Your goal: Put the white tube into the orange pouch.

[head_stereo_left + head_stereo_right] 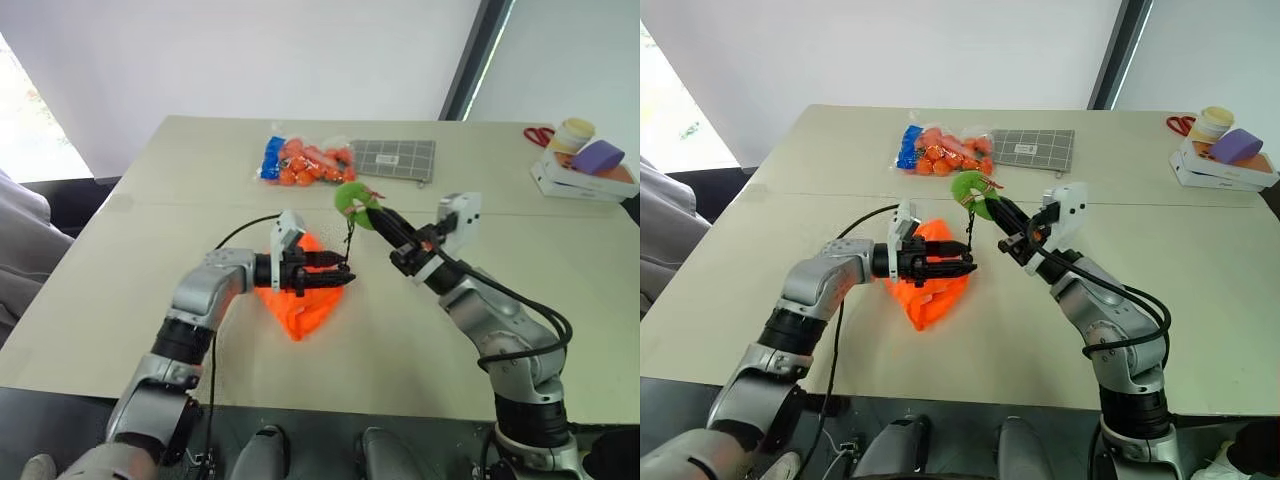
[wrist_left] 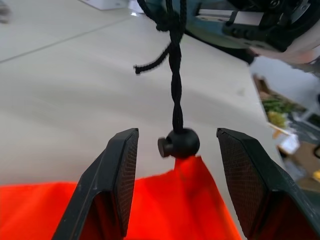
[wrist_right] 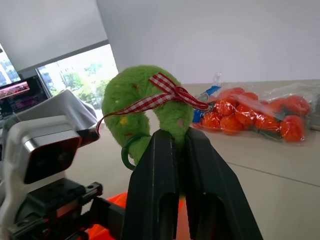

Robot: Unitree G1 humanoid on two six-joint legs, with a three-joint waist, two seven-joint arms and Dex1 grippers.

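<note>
The left hand (image 2: 172,165) hangs spread either side of the black cord stopper (image 2: 180,143), over the orange pouch (image 1: 300,300). The right hand (image 3: 180,145) is pressed tight on the green plush ring (image 3: 140,100), lifted above the pale counter (image 1: 150,250). The neon pouch lies crumpled mid-counter, white walls behind.

Both arms are built of rounded silver-grey metal segments joined by black rings, with black cables looping along them. Each wrist carries a small white camera block. The left gripper (image 1: 335,276) and the right gripper (image 1: 372,214) each have two black fingers with finely textured inner pads (image 2: 125,172).
</note>
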